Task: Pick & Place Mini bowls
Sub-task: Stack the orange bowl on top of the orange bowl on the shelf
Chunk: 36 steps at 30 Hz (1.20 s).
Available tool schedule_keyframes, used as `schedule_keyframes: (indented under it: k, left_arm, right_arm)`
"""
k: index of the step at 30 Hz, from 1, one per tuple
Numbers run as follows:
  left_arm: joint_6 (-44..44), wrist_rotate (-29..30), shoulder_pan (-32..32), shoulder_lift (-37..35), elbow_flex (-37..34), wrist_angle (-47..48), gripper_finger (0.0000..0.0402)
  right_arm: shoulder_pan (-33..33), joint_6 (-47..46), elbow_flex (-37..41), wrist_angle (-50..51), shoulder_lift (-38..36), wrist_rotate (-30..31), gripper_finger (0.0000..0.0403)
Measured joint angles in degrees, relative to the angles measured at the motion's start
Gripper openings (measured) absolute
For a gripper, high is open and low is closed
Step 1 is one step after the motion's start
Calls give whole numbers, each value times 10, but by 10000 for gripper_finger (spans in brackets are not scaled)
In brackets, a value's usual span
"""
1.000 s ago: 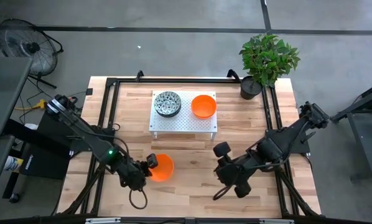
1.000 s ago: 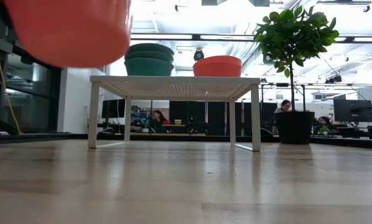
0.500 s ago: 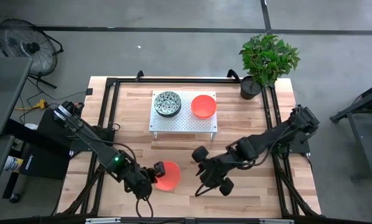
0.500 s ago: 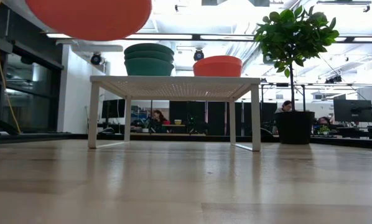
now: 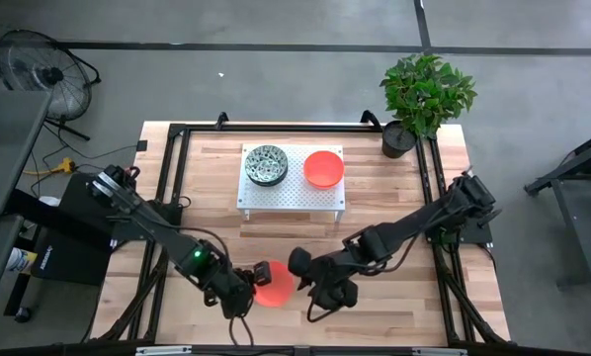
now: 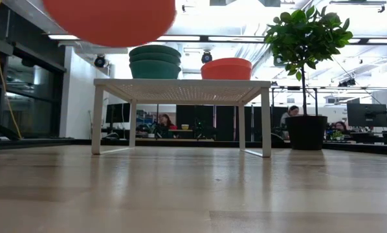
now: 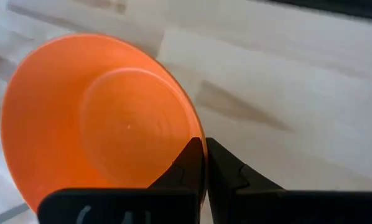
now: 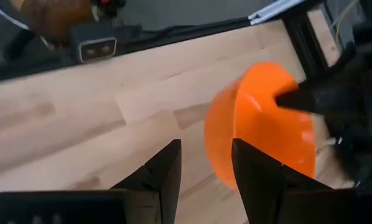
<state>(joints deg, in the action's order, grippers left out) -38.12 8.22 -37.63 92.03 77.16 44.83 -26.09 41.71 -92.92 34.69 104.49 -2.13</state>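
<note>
High view: left claw point(image 5: 248, 279) pinches an orange bowl point(image 5: 273, 285) by its rim above the front of the tabletop point(image 5: 394, 178); right claw point(image 5: 310, 287) sits just beside it. The white rack point(image 5: 291, 193) carries the speckled stack point(image 5: 266, 164) and an orange-red bowl point(image 5: 323, 167).

Low view: held bowl point(image 6: 109, 19) is airborne.

Left wrist: fingers point(image 7: 192, 165) pressed on the rim.

Right wrist: fingers point(image 8: 167, 171) spread, not yet gripping; looks like a handover. This bowl remains unplaced.
</note>
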Motion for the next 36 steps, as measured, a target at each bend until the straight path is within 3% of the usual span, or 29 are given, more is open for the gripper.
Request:
schedule_keyframes:
  k: [15, 29, 33, 36]
  left_arm:
    - [-32, -30, 21, 0, 1, -8, 0]
    - [-98, -34, 35, 0, 1, -43, 0]
    - [-98, -40, 35, 0, 1, -38, 0]
    - [-97, -39, 35, 0, 1, -35, 0]
  right_arm:
    - [18, 135, 0, -16, 22, 17, 130]
    - [48, 139, 0, -6, 41, -74, 130]
    - [44, 138, 0, -8, 44, -52, 125]
    - [42, 139, 0, -5, 44, -30, 99]
